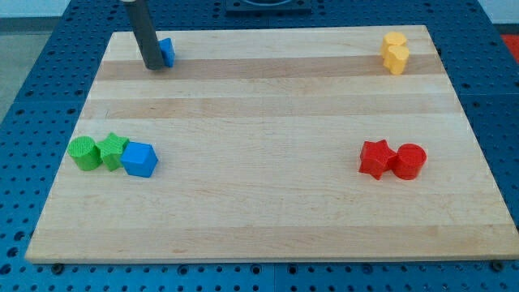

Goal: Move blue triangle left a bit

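The blue triangle [167, 51] lies near the view's top left of the wooden board [268, 105], partly hidden behind my dark rod. My tip [153, 66] rests on the board just left of and touching or nearly touching the blue triangle's left side.
A green round block [83, 152], a green star [112, 150] and a blue cube [139, 159] sit together at the left. A red star [375, 158] and a red cylinder [409, 161] sit at the right. A yellow block [395, 52] is at the top right.
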Controlling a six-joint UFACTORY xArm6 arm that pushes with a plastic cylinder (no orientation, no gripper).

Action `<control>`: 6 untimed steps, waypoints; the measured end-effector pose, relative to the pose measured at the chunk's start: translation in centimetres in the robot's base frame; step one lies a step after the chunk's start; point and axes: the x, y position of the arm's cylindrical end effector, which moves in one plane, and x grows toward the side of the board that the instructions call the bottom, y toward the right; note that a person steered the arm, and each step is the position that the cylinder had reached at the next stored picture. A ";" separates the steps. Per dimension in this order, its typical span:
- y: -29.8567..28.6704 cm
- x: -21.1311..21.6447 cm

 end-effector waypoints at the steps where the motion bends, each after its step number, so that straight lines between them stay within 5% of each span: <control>1: 2.0 3.4; 3: 7.5 0.0; 6: 4.6 -3.7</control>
